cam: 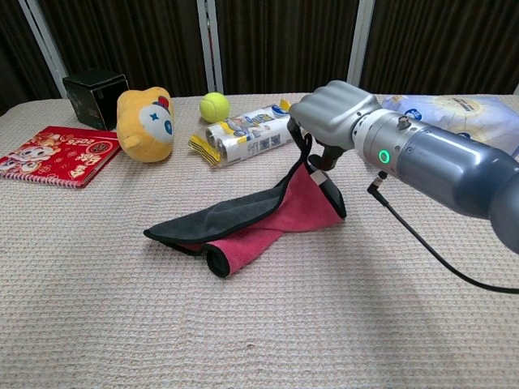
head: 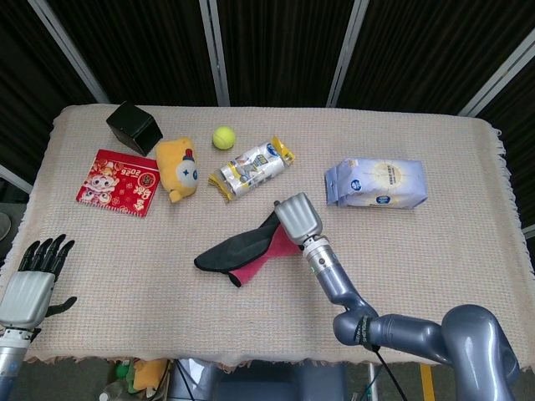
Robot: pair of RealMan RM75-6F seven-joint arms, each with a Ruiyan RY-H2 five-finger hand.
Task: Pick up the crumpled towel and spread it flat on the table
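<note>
The towel [head: 241,250] [cam: 243,219], dark grey on one face and pink on the other, lies bunched in a long fold across the middle of the table. My right hand [head: 298,218] [cam: 334,116] grips its right corner and holds that end lifted, while the left end rests on the cloth. My left hand [head: 32,278] hovers over the table's near left corner, fingers spread, holding nothing; the chest view does not show it.
Behind the towel lie a snack packet [head: 251,168], a tennis ball [head: 222,137], a yellow plush toy [head: 177,169], a red booklet [head: 117,181] and a black box [head: 134,127]. A pale blue bag [head: 376,183] sits at the right.
</note>
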